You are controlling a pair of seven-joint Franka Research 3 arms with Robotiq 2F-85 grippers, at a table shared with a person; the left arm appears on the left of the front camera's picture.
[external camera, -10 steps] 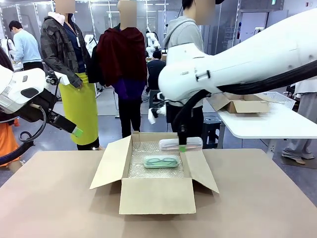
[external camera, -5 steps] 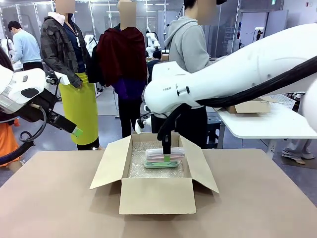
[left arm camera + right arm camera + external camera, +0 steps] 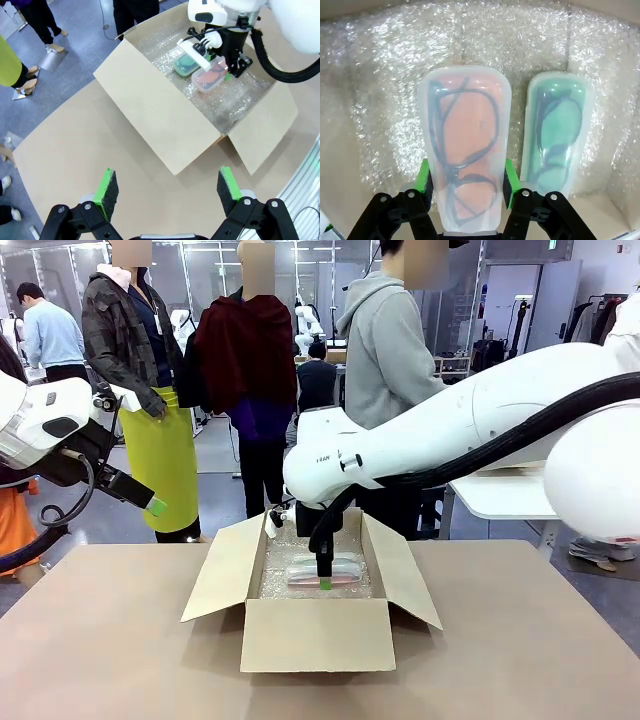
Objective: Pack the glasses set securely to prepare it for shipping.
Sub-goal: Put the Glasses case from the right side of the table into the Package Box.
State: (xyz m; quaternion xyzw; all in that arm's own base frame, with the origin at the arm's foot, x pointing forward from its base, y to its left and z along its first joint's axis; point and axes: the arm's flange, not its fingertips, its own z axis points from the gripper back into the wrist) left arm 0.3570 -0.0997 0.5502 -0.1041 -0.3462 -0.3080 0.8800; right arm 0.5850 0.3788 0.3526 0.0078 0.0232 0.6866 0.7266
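Pink-white case [image 3: 464, 145] is clamped in the right gripper [image 3: 465, 173] inside the cardboard box [image 3: 315, 635], just beside the mint case [image 3: 555, 135]. Left gripper [image 3: 167, 187] hangs wide open, empty.

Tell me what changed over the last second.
The right gripper, shut on the pink case throughout, carried it from above the far right rim of the box leftward and down into it, beside the green case on the bubble wrap. Nothing was released. The left gripper stayed open and raised at the left; box and green case kept their places.
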